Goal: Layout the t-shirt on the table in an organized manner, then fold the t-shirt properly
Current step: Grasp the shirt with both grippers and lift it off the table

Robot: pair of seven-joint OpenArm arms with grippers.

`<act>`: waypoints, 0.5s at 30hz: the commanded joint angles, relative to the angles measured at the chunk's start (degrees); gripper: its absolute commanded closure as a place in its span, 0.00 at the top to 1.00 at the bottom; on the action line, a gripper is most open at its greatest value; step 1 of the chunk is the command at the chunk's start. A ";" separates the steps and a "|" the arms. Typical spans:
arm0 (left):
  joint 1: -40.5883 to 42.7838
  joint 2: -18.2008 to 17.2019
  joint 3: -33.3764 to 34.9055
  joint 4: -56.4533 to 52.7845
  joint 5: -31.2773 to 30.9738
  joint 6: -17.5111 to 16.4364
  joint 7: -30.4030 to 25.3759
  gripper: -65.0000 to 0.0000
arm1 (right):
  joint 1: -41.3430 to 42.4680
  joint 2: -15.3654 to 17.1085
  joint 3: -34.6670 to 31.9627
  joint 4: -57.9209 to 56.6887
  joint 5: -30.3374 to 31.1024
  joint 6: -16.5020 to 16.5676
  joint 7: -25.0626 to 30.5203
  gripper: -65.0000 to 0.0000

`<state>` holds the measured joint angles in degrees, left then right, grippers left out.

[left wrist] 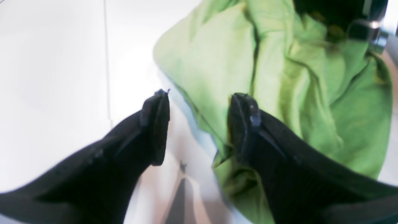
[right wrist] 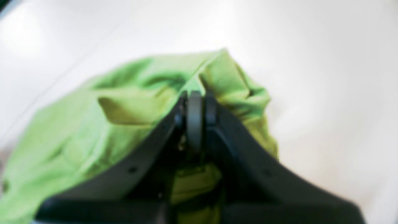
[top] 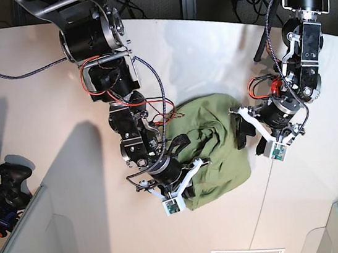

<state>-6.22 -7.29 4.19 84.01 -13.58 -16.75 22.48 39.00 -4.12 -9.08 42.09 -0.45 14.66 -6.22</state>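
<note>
The white worktop point(top: 39, 87) carried a thin dark seam, with cables behind it and a game controller point(top: 11, 178) at its edge. The t-shirt point(top: 219, 151) lay bunched mid-worktop. The right pincer point(right wrist: 195, 102) was pressed together, seemingly pinching a fold; the left pincer point(left wrist: 199, 124) stood spread at the shirt's edge.

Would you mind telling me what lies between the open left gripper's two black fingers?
In the left wrist view, the left gripper frames bare white table and the bunched olive-green cotton t-shirt's edge.
</note>
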 commanded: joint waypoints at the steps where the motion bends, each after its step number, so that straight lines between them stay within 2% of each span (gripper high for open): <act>1: -1.25 -0.22 -0.11 1.03 -0.48 0.07 -1.29 0.54 | 2.40 -0.66 0.07 2.60 0.46 -0.26 1.95 0.00; 8: -1.25 -0.52 -0.15 1.05 -0.35 0.07 -1.27 0.54 | 3.76 -0.81 0.07 15.45 4.61 0.55 0.81 0.00; 12: -1.22 -0.50 -0.15 1.05 -0.35 0.07 -1.25 0.54 | 7.39 -0.81 0.07 20.41 6.78 0.57 -0.15 0.00; 15: -1.25 -0.50 -0.15 1.05 -0.37 0.07 -1.25 0.54 | 11.56 -0.81 0.07 21.88 8.90 0.55 -3.10 0.00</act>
<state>-6.20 -7.62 4.12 84.03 -13.56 -16.73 22.68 48.31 -4.64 -9.15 62.74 7.92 15.20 -11.22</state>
